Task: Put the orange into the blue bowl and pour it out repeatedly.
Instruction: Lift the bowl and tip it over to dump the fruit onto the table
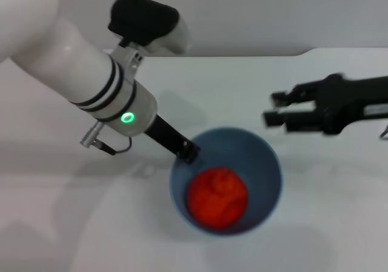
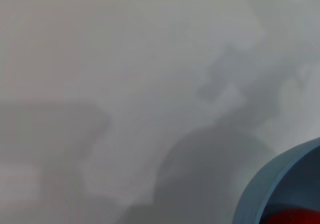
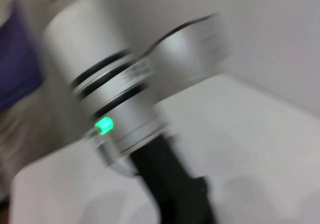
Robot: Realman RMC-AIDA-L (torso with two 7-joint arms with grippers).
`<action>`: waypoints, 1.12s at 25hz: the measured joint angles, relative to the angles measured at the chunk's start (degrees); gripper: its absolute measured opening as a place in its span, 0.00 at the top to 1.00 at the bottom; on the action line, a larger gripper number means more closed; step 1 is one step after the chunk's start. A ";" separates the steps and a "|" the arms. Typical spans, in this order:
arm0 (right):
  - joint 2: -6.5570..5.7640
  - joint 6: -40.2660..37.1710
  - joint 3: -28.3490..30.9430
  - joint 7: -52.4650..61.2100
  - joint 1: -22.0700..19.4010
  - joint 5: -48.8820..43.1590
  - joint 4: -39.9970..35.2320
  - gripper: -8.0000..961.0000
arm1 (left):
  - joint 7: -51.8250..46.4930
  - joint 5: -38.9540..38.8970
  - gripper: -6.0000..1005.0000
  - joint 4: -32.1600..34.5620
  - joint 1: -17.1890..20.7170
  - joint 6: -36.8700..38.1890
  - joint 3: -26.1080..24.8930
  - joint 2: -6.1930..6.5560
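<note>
Red-orange, lumpy round orange (image 1: 216, 197) sat inside the smooth light-blue round bowl (image 1: 267, 163), which was held above the white table (image 1: 339, 223). You had the left gripper (image 1: 188, 151) clamped on the bowl's rim on the robot's left side. Your right gripper (image 1: 280, 113) hovered above and right of the bowl, fingers spread, holding nothing.

The blue bowl (image 1: 265, 163) looks like smooth plastic with a soft sheen on its inner wall, though the view is too soft to be sure of the material. The orange (image 1: 216, 197) has a lumpy, matt skin. The table (image 1: 339, 223) is a plain white, smooth, matt surface. The left arm's casing (image 1: 73, 60) is glossy white plastic ringed with black bands, its wrist collar (image 3: 125, 129) brushed silvery metal. The right gripper (image 1: 274, 109) is matt black.
</note>
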 joint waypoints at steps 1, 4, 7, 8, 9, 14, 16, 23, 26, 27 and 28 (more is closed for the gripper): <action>-0.03 -0.05 2.57 1.51 -0.45 -0.09 -0.07 0.56 | 0.13 0.44 0.99 0.41 0.62 -1.00 -0.03 0.08; -0.16 -0.80 9.45 5.52 -1.63 -2.94 0.10 0.52 | 0.19 3.21 0.99 3.81 3.73 -5.56 -0.09 0.10; -0.23 -1.87 15.21 9.17 -2.50 -9.37 0.19 0.52 | 0.09 6.43 0.99 9.40 7.72 -11.70 1.03 -0.04; -0.25 -2.28 16.50 9.97 -2.70 -11.47 0.20 0.52 | 0.21 7.39 0.99 11.62 9.25 -14.13 2.06 -0.03; -0.26 -2.66 17.76 10.58 -2.91 -13.69 0.21 0.52 | 0.34 8.51 0.99 13.51 10.72 -16.70 3.16 0.01; -0.07 -3.52 20.91 11.20 -4.58 -17.64 0.54 0.52 | 0.94 20.00 0.99 21.10 19.60 -35.67 14.57 0.06; 0.00 -3.41 21.81 11.21 -4.98 -17.68 0.78 0.52 | 1.23 24.93 0.99 21.50 21.82 -42.13 19.20 -0.10; -0.03 -3.01 24.15 11.21 -5.45 -17.74 1.76 0.52 | 9.96 27.72 0.99 13.74 26.01 -67.13 31.49 -0.47; -0.03 -2.98 25.29 11.07 -5.54 -17.79 1.98 0.52 | 16.07 27.74 0.99 8.30 28.26 -81.26 34.57 -0.69; -0.03 -2.98 25.80 11.01 -5.55 -17.80 2.09 0.52 | 17.84 27.74 0.99 6.83 28.78 -85.24 35.29 -0.70; -0.03 -2.98 26.02 10.99 -5.55 -17.81 2.15 0.52 | 19.89 27.72 0.99 5.16 29.12 -89.11 36.06 -0.73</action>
